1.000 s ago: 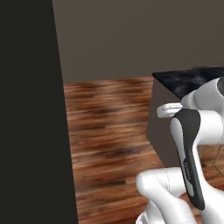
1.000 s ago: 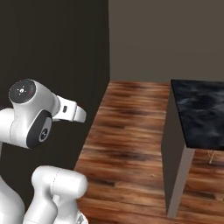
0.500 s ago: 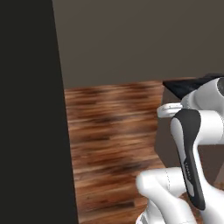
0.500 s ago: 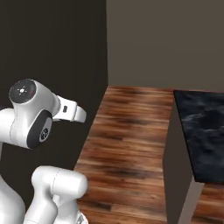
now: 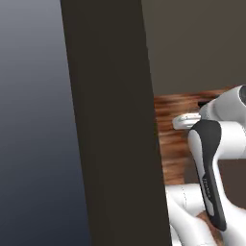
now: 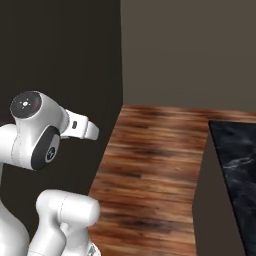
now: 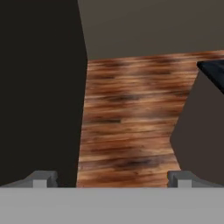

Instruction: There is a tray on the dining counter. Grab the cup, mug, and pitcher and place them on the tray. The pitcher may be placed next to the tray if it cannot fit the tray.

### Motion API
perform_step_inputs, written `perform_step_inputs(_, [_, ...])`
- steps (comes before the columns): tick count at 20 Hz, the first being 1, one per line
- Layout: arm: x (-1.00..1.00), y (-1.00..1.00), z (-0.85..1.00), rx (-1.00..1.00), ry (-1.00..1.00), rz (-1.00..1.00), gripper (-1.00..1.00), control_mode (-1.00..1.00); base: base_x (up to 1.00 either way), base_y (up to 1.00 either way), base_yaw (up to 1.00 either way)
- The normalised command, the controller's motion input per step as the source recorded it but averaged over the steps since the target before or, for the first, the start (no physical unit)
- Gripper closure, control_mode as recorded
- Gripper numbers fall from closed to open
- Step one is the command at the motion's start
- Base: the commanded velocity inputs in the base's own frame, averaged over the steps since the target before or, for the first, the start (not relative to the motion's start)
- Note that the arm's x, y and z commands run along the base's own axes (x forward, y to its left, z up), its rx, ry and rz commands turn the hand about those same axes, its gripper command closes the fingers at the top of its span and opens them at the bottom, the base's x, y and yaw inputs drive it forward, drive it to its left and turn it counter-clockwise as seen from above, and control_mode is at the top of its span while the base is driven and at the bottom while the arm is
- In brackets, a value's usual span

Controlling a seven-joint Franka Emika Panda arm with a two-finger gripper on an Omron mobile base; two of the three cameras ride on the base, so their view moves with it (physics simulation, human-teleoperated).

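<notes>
1. Left base view: a dark wall blocks about a third of the frame; a strip of wood floor point(image 5: 175, 139) sits behind the folded arm point(image 5: 211, 163). Arm tucked in close, probably stowed for driving
2. Right base view: corner of the dining counter point(image 6: 237, 170), black marble top, at the right edge across open floor. Tray, cup, mug and pitcher are outside this framing, so I cannot tell where they are
3. Hand view: gripper point(image 7: 109, 179) fingers wide apart, empty, aimed over the floor; counter corner at upper right. Looks like transit, no pick started
</notes>
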Motion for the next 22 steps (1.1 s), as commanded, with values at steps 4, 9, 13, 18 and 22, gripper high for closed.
perform_step_inputs(4, [0.00,0.00,0.00,0.00,0.00,0.00,-1.00,1.00,0.83,0.42,0.00])
perform_step_inputs(9, [0.00,0.00,0.00,0.00,0.00,0.00,-1.00,1.00,0.85,0.41,0.00])
perform_step_inputs(13, [0.00,0.00,0.00,0.00,0.00,0.00,-1.00,1.00,0.89,0.32,0.00])
perform_step_inputs(18, [0.00,0.00,0.00,0.00,0.00,0.00,-1.00,1.00,0.90,0.18,-0.01])
perform_step_inputs(22, [0.00,0.00,0.00,0.00,0.00,0.00,-1.00,1.00,0.97,0.06,-0.04])
